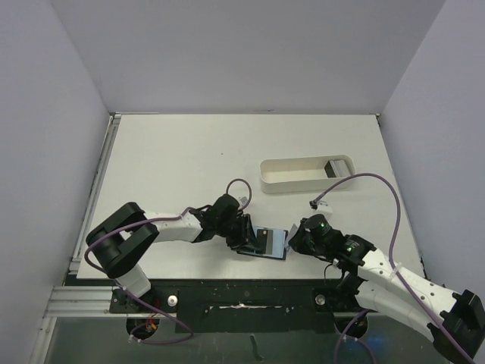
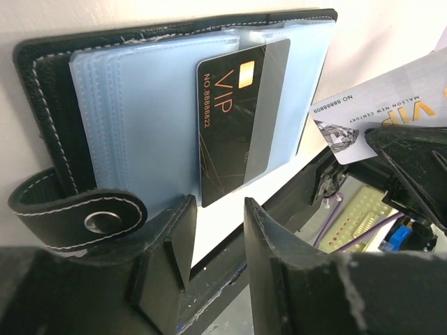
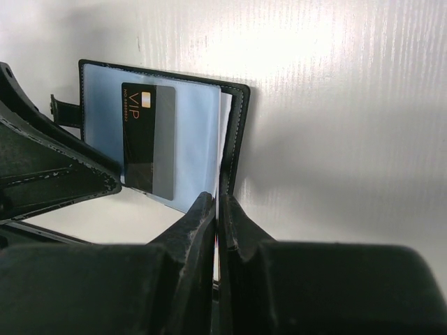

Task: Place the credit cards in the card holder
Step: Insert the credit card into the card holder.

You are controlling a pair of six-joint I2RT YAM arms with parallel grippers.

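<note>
White table (image 1: 189,159): black card (image 2: 230,132) half-pocketed in card holder (image 2: 42,91); left gripper (image 2: 218,209) spread; right gripper (image 3: 218,204), three o'clock, pinches unplaced white card (image 2: 377,112).

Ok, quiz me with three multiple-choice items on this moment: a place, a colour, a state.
1. The black VIP card sits: A partly in the card holder; B in the right claw; C in the left claw.
2. The second card, in the right claw, is: A red; B white; C black.
3. The left claw is: A shut on the black VIP card; B open; C shut on the second card.
Key: 1A, half under a clear sleeve; 2B, pale face; 3B, a wide gap, nothing gripped.
</note>
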